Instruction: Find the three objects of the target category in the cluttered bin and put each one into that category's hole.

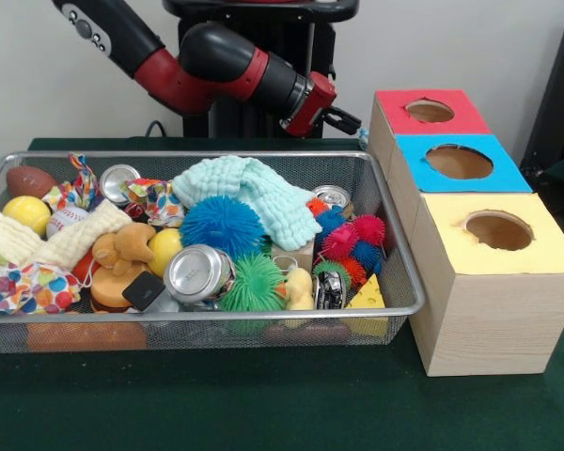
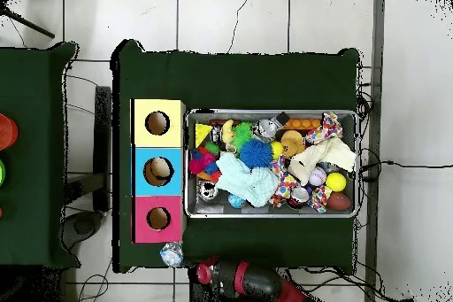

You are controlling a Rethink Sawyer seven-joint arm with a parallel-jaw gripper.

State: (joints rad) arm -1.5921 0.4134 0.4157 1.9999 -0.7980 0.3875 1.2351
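While clutter heaps inside, shallow silver mesh bin point(image 1: 216, 329), thick rim

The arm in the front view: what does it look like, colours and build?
The arm is built of thick rounded black segments joined by glossy red collars. A grey oval panel with dark buttons sits on the upper link. It narrows to a red wrist block carrying a small black hand.

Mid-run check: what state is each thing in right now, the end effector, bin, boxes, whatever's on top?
bin: upright, heaped with clutter.
red box: hole uncovered.
blue box: hole uncovered.
yellow box: hole uncovered.
end effector: raised outside bin, near red box; grip unclear.
silver can: lying on its side, on top.
mint cloth: crumpled, draped over clutter.
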